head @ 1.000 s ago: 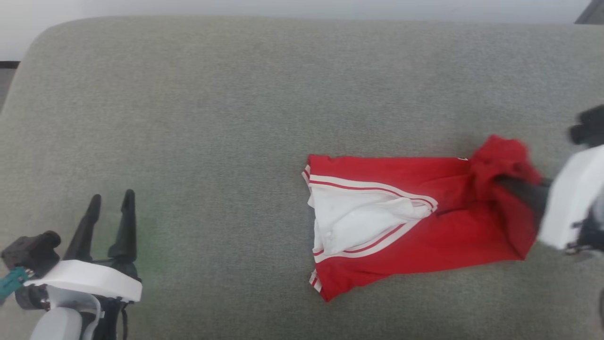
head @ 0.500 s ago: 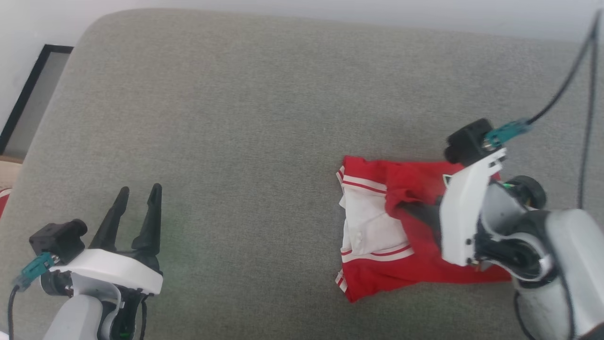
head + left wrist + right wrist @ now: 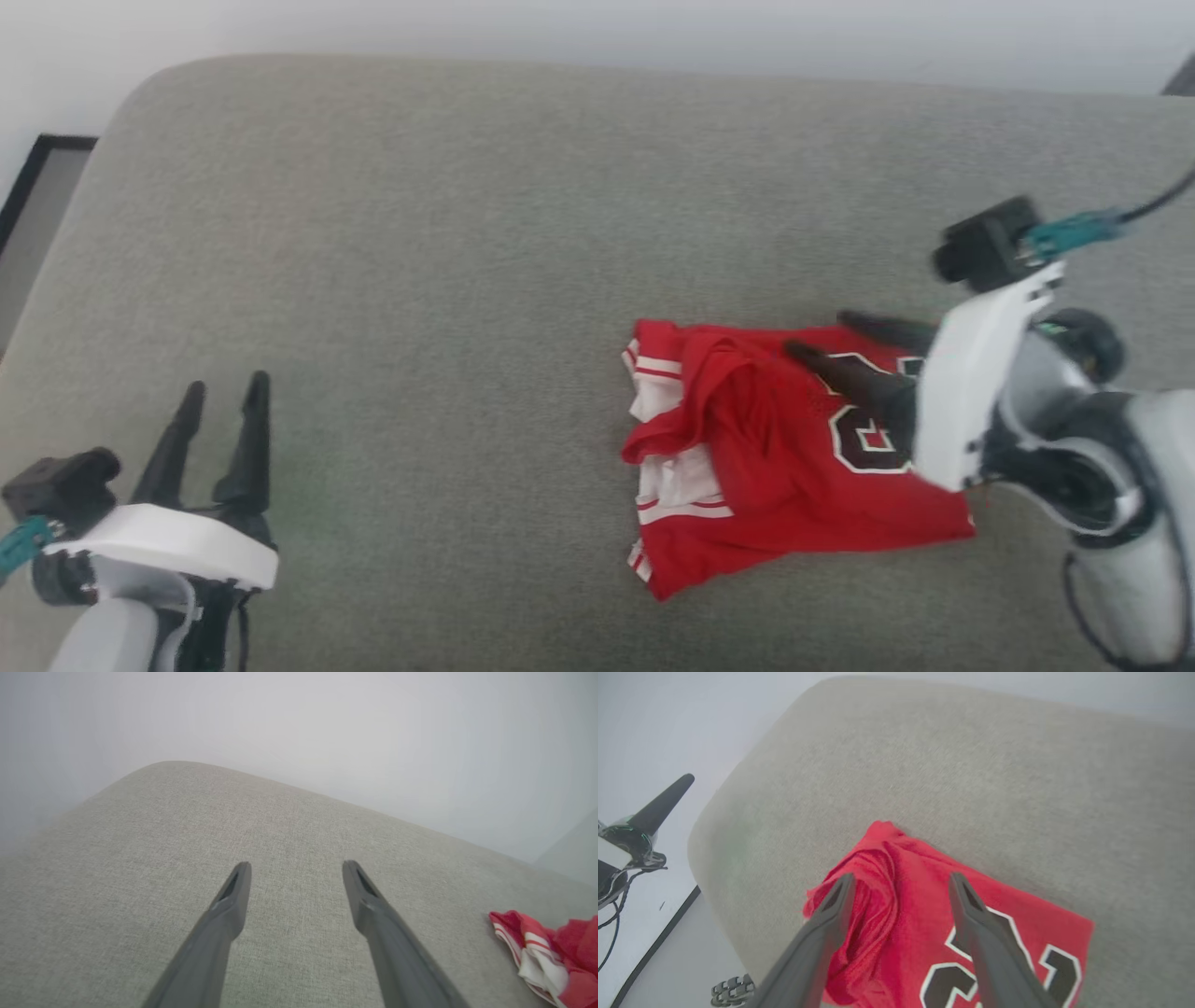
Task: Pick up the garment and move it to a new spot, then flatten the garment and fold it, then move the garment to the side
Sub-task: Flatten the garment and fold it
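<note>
The garment, a red jersey with white striped sleeves, lies folded and bunched on the grey cushion, right of centre. Its dark number faces up. My right gripper hovers open over the jersey's far right part, nothing between its fingers. In the right wrist view the right gripper stands open above the garment, with a rumpled fold near its left finger. My left gripper rests open at the lower left, far from the jersey. From the left wrist, the left gripper points over bare cushion, the garment at the right edge.
The cushion's rounded left corner drops off to the floor, where a black-framed panel lies. A pale wall runs behind the cushion. A cable trails from my right wrist.
My right gripper has let go of the jersey after carrying its right part over to the left; the number now faces up. The head camera has shifted. The left arm holds its pose.
</note>
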